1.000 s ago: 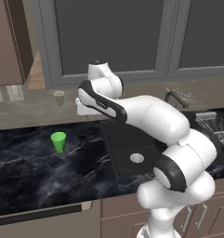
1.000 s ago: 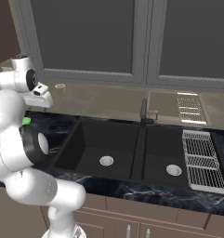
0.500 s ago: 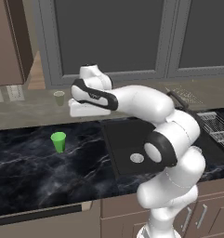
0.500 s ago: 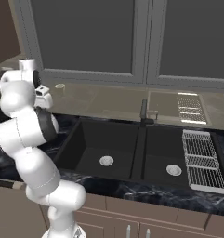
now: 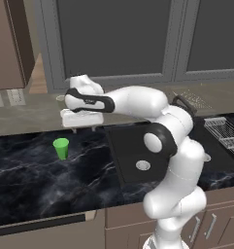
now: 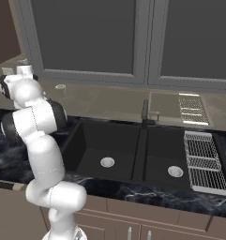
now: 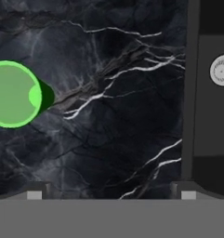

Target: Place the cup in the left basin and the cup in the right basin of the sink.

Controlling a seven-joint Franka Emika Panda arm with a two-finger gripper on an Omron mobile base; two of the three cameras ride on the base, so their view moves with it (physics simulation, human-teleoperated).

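Black marble counter (image 5: 36, 175) carries sink (image 6: 143, 145), dbl bowl: left basin (image 6: 105, 150), right basin (image 6: 173, 157), silver drain in each. Arm stretched left over counter; gripper (image 5: 82, 129) above it, jaws wide, nothing held. Green cup (image 5: 61, 148) upright on counter, left of sink's left edge, near back edge. Pale cup (image 6: 60, 87) on back ledge.

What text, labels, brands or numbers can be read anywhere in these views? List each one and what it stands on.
None: no readable word, label, brand or number shows in any view.
green cup: plain, no print.
sink: matte black, no brand mark visible.
dish rack: bare wire, no tag.
robot arm: white shell, no lettering visible.
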